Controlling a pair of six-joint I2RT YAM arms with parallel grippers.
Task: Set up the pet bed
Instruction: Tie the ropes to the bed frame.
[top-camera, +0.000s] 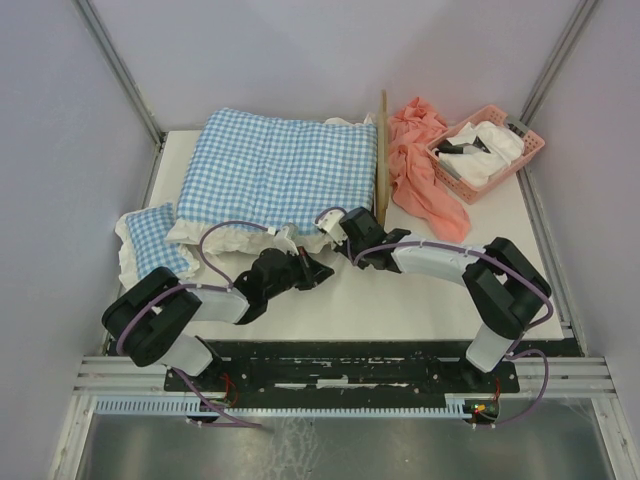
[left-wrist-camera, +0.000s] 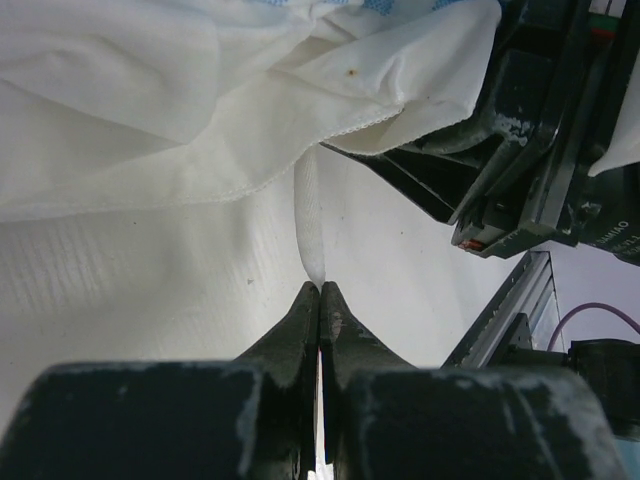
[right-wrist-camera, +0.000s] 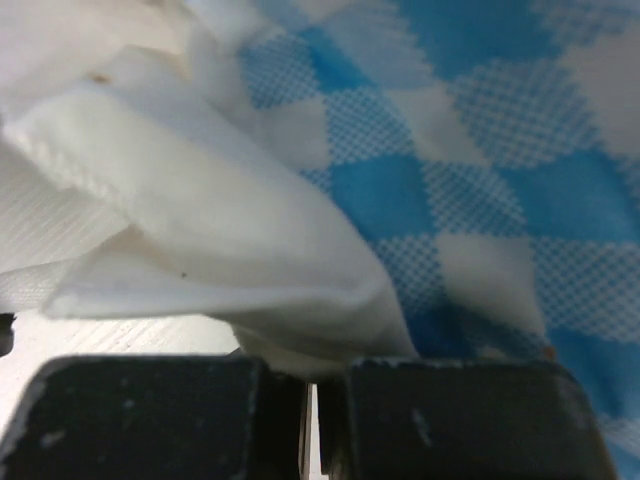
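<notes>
The pet bed is almost wholly hidden under a blue-and-white checked cushion; only one light-wood rail shows along the cushion's right side. My left gripper is at the cushion's near edge. In the left wrist view the left gripper is shut on a thin white strap that hangs from under the white frill. My right gripper is just to its right at the same edge. In the right wrist view the right gripper is shut, with the frill bunched over its jaws and the checked cushion right behind.
A smaller checked pillow lies at the table's left edge. A pink cloth is heaped right of the wooden rail. A pink basket with white and dark items stands at the back right. Bare white tabletop lies in front.
</notes>
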